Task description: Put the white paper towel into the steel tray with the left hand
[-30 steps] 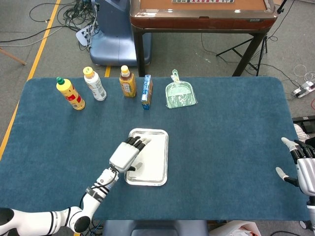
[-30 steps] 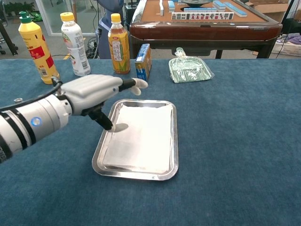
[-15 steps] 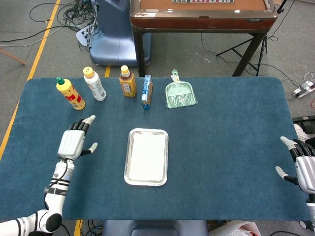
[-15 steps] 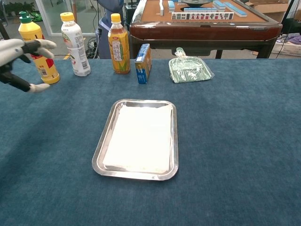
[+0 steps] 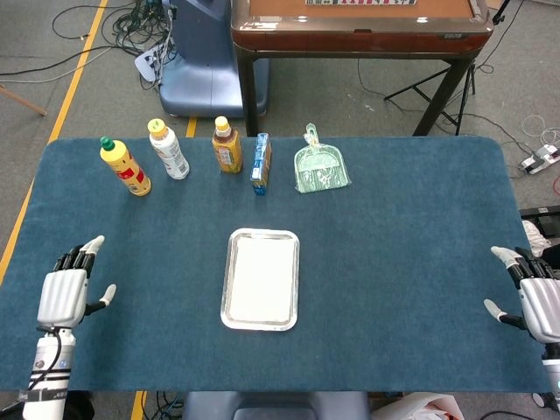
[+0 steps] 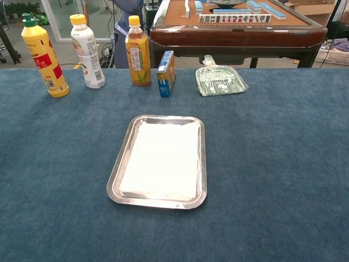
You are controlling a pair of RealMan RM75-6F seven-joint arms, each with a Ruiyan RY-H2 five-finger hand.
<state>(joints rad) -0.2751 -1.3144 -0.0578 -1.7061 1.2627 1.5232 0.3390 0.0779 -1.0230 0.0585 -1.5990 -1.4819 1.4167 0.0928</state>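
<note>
Head view shows our towel [image 5: 260, 280] lying flat inside the tray [image 5: 227, 289]; left hand [image 5: 63, 295] and right hand [image 5: 535, 302] seemingly spread, empty, at opposite table edges.

Left hand [image 5: 63, 295]: pale grey back plate, dark finger segments tipped in white, white thumb; below it a slim white forearm ringed by a black band with thin dark cables. Right hand [image 5: 535, 300]: same grey shell, black segments, white tips
</note>
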